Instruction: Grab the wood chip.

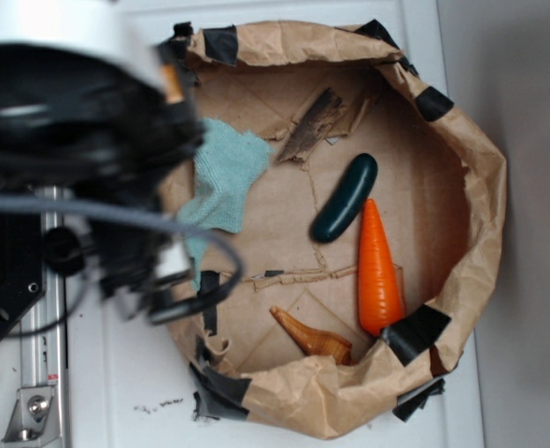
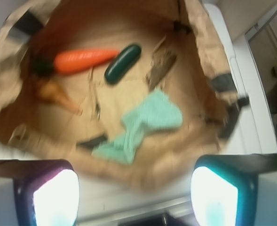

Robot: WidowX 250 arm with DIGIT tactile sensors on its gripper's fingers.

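The wood chip, a dark brown jagged sliver, lies flat near the far rim of the brown paper basin, just above the green cucumber. In the wrist view the wood chip sits right of the cucumber. My gripper hangs high over the basin's near edge, well short of the chip. Its two fingers stand wide apart with nothing between them. In the exterior view the blurred black arm fills the left side and hides the fingertips.
An orange carrot, an orange-brown cone-shaped piece and a teal cloth lie in the basin. Torn paper strips cross its floor. Black tape patches hold the raised crumpled walls.
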